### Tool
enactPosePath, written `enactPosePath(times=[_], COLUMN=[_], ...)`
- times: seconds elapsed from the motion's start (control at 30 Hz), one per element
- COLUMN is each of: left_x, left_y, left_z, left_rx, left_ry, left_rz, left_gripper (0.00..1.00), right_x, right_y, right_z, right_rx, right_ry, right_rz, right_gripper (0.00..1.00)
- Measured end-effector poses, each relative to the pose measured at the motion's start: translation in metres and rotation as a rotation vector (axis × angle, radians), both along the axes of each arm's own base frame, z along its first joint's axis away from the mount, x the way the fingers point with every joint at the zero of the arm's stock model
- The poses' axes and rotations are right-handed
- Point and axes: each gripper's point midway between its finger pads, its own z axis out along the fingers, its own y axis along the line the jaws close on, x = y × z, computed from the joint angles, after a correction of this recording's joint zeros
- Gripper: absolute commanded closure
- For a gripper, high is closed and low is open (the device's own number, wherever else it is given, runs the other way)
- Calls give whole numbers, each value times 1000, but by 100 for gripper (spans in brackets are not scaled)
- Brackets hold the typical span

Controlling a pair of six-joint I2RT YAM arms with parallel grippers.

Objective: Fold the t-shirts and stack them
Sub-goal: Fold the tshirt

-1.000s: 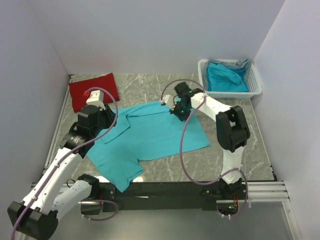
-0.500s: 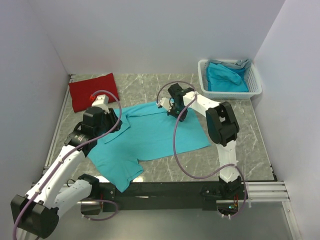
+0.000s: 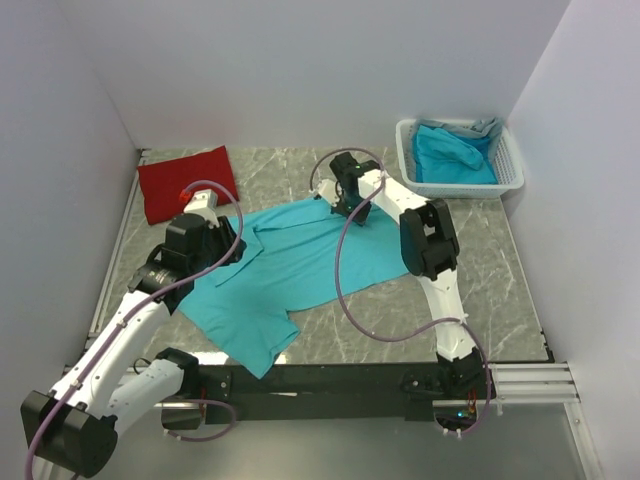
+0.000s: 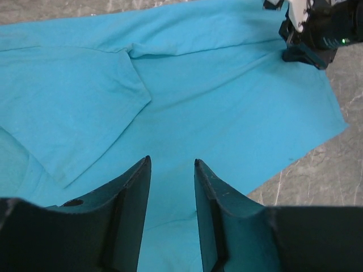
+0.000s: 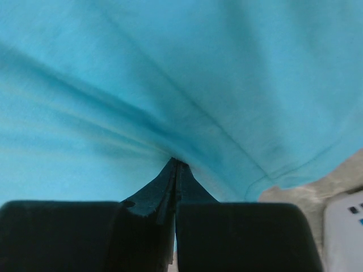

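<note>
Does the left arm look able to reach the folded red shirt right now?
Probably yes. The red shirt lies close to the left gripper on that arm's side, nothing stands between them, and the jaws are apart and empty.

A grey table [image 3: 500, 290] with pale marble veining fills the floor of the cell. A white slatted plastic basket [image 3: 460, 189] stands on its far right corner, near the right wall [image 3: 590, 200]. Plain white walls close in the back [image 3: 320, 70] and the left [image 3: 50, 200]. A metal rail [image 3: 118, 250] runs along the table's left edge, and a black beam [image 3: 330, 378] spans its near edge.
</note>
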Motion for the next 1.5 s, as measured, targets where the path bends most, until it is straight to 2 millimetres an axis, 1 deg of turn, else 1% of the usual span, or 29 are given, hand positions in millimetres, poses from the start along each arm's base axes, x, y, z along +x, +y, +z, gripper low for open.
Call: enactPosePath(times=[0.13,0.23,0.3,0.33,0.4,0.43,0.5,0.63,0.7,0.73,0.87,0.9,0.97,1.07,1.13,1.2,1.27,1.3,1.37,1.4,1.43,1.5], left_x=[0,1,3,4,6,9,15,37,47,50,59,61,64,72,77,78,78,78,79,79,79,79], left_y=[-1,-2,-1,-1,-1,-1,-2,-7,-9,-10,-11,-9,-4,10,17,23,26,28,32,33,37,42], left_z=[-2,-7,-11,-15,-20,-25,-34,-45,-46,-45,-37,-35,-35,-43,-50,-57,-59,-58,-57,-57,-57,-58], left_rx=[0,2,3,4,6,10,14,13,3,1,-8,-10,-16,-24,-27,-24,-25,-26,-26,-25,-24,-21], left_ry=[7,25,42,54,72,89,127,173,179,178,155,149,149,177,200,223,230,229,226,227,227,231], left_rz=[-4,-3,6,16,27,33,43,56,54,54,57,60,71,105,125,142,150,153,162,165,173,185], left_gripper=[57,56,55,55,55,55,55,56,56,55,55,54,55,56,56,56,56,55,56,56,55,56], right_x=[21,32,32,30,18,6,-17,-51,-60,-61,-62,-59,-54,-37,-20,2,26,34,51,57,60,60], right_y=[-6,-10,-14,-15,-17,-21,-26,-31,-31,-31,-32,-33,-35,-36,-33,-28,-21,-18,-15,-14,-15,-19], right_z=[1,2,0,2,2,1,2,5,5,5,1,3,8,23,39,57,71,75,74,69,62,42], right_rx=[-5,0,6,11,21,23,34,71,90,99,152,168,194,244,281,314,343,349,347,338,321,279], right_ry=[-37,-50,-41,-40,-21,5,54,119,138,144,160,152,136,91,43,-18,-81,-101,-136,-142,-142,-123], right_rz=[-35,-52,-51,-45,-24,-19,-3,11,9,7,-40,-59,-89,-137,-161,-181,-189,-192,-199,-202,-207,-218], right_gripper=[100,99,95,89,85,82,79,78,76,74,64,61,61,62,64,68,71,75,77,78,79,81])
